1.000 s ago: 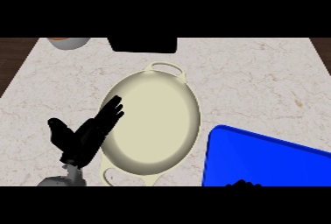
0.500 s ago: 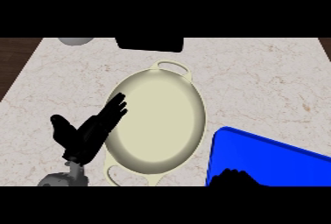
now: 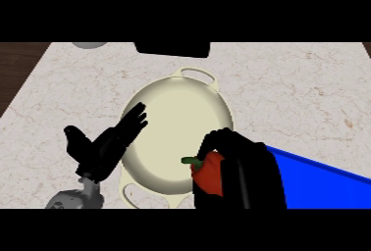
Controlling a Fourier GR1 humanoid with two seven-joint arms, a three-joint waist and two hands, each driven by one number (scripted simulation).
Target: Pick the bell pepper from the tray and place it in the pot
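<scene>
The left hand point(image 3: 105, 147) rests open at the lower left, fingers straight and pointing up, holding nothing; just to its right, with those fingertips showing against its near rim, sits the cream oval pot point(image 3: 174, 117) on the pale tabletop point(image 3: 304, 83), and I see nothing inside it; further right, the right hand point(image 3: 243, 169) comes up from the lower edge with its fingers curled round the red bell pepper point(image 3: 208, 177), the green stem poking out on the hand's left side; the pepper sits within that grasp, at the pot's lower right rim and partly over it, while the blue tray point(image 3: 322, 184) lies just behind and to the right of the hand, its near corner hidden by the hand itself; whether the pepper is fully clear of the tray's edge I cannot tell; to my eye the pick is done and the carry across to the pot is the step in hand; the next move, I'd judge, calls for taking the hand further left and away from the body until the pepper is over the middle of the pot, well apart from the rim and from the resting left hand, then lowering it and uncurling the fingers to let it go.
</scene>
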